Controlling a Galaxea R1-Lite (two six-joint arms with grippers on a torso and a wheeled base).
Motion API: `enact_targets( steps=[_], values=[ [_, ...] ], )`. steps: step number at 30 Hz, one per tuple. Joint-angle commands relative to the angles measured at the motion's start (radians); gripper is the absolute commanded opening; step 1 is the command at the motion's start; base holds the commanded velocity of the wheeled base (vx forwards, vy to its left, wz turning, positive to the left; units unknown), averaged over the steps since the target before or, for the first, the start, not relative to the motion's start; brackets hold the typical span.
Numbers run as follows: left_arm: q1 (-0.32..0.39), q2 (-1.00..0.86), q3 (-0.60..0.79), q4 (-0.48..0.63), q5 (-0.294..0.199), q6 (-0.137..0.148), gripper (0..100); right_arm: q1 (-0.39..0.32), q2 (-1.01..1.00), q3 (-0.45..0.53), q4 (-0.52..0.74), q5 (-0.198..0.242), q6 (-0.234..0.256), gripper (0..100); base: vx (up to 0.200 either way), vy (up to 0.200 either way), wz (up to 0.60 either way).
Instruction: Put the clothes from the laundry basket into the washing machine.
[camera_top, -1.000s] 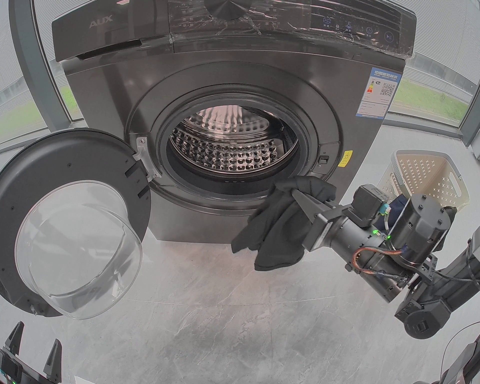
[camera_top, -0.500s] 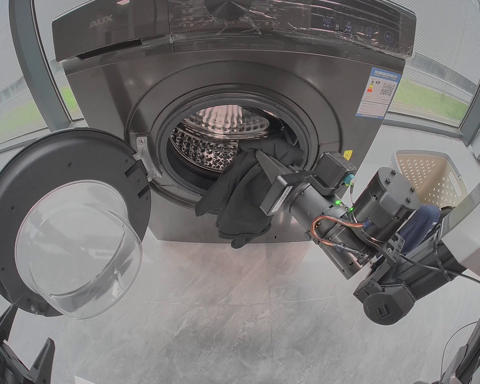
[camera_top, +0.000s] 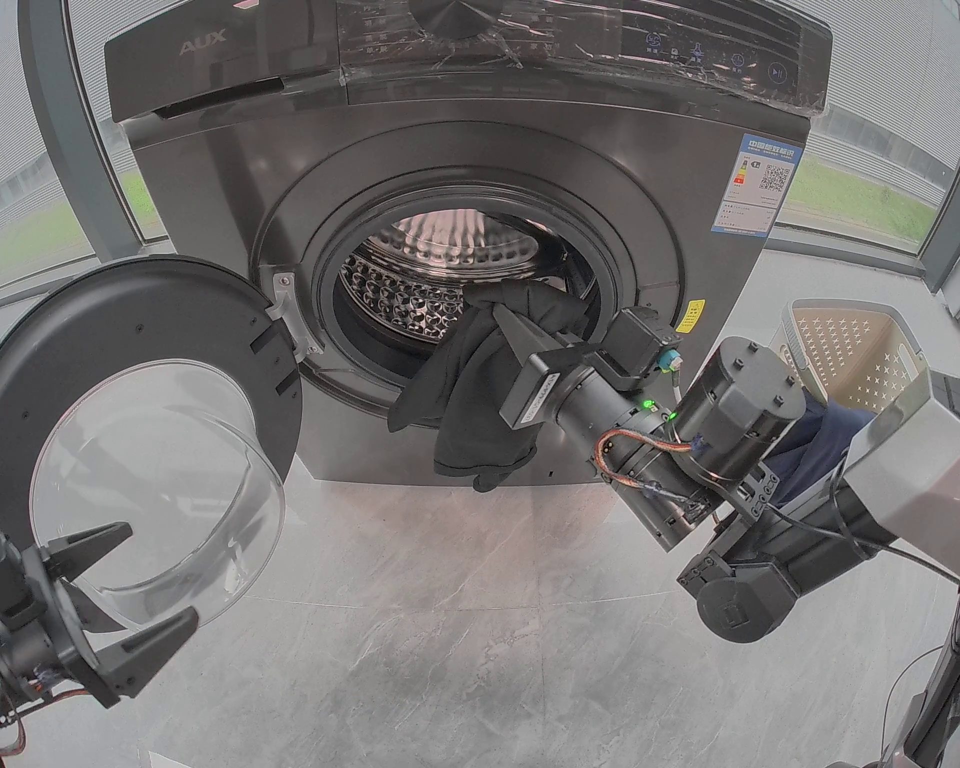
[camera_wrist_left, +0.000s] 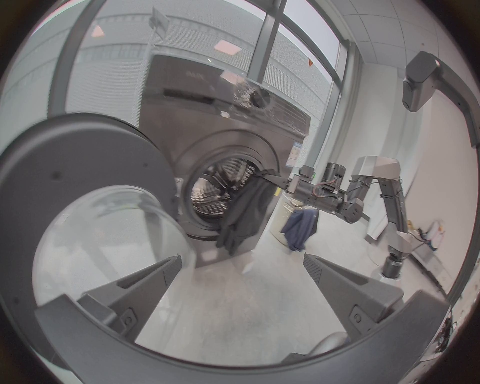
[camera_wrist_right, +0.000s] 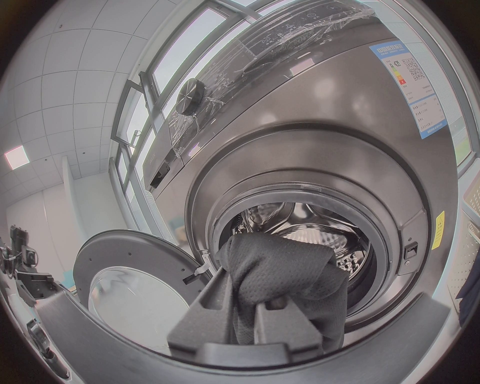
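Head view first: the washing machine (camera_top: 480, 180) sits dead ahead with its door (camera_top: 130, 330) swung fully open to the left, so you can look straight into the drum (camera_top: 430, 290). The right gripper (camera_top: 505, 322) is up at the right side of the opening, clamped tight on a black garment (camera_top: 465, 390). The top of that cloth is bunched right at the mouth of the drum. The rest droops over the lower rim and hangs in front of the machine's front panel, clear of the floor (camera_top: 450, 620). Can't really tell if any of it is past the rim. Off to the right, the laundry basket (camera_top: 860, 350) stands beside the machine with a dark blue garment (camera_top: 815, 450) draped over its rim. The left gripper (camera_top: 158, 572) hangs low on the left, in front of the door glass, jaws spread.

Left wrist view: the left gripper's two fingers sit well apart, with floor showing between them. Farther off, the black garment dangles at the drum mouth from the right arm, and the blue one hangs off the basket.

Right wrist view: the two fingers are pinched together on a fold of the black, mesh-looking fabric, which puffs up above them right in front of the drum opening.
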Motion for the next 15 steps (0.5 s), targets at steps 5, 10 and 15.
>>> enact_targets(
  steps=[5,10,15],
  values=[
    [-0.328,0.6,-0.127,-0.216,-0.048,-0.022,100,0.0,0.023,-0.01,-0.006,0.005,0.001,0,0.0,0.0,0.0],
    [-0.335,0.646,-0.213,-0.21,-0.1,-0.047,100,0.003,0.018,-0.01,-0.004,0.002,0.0,0,0.0,0.0,0.0],
    [-0.34,0.723,-0.273,-0.214,-0.129,-0.066,100,0.009,0.017,-0.01,-0.003,0.0,0.0,0,0.0,0.0,0.0]
  ],
)
